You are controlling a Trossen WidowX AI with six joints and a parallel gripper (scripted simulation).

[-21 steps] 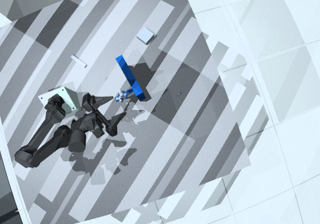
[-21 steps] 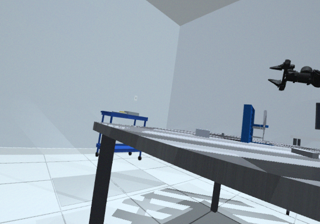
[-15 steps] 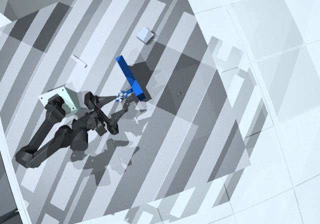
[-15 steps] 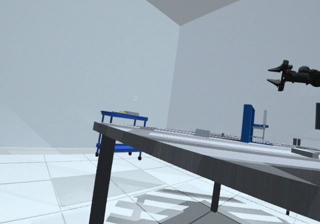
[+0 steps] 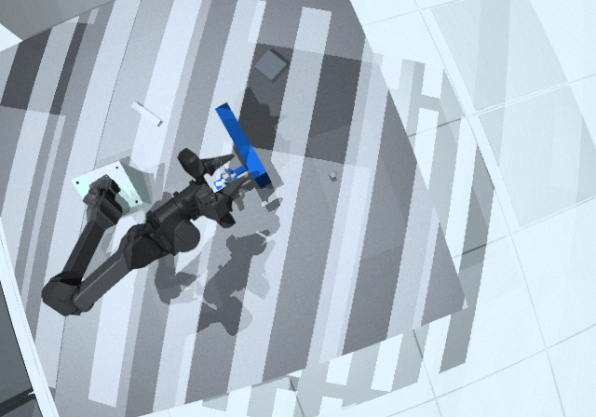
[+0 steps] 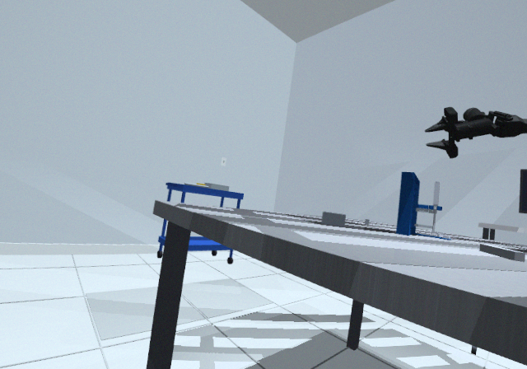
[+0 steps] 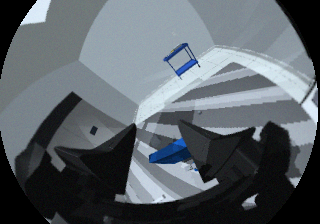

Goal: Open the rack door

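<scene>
Over the table [image 5: 307, 259] [image 6: 272, 245], the claw [image 5: 243, 166] [image 6: 426, 137] [image 7: 158, 124] stands spread, nothing between its fingers. From the top it seems to cover the pale upright handle [image 5: 216, 182] [image 6: 436, 193] beside the blue frame [image 5: 242, 145] [image 6: 407, 203] [image 7: 170, 152]; the exterior view shows otherwise, with open air between claw and handle and both fingertips higher than the frame's top. That side view also shows the handle standing upright, on the frame's arm-facing side; whether it is turned, I cannot tell. Only the top view takes in the pale green mount [image 5: 132, 178] under the arm [image 5: 166, 218] [image 6: 474, 128]. The blue cart [image 6: 231, 194] [image 7: 187, 67], missing from the top view, appears in the exterior and wrist views, beyond the table.
</scene>
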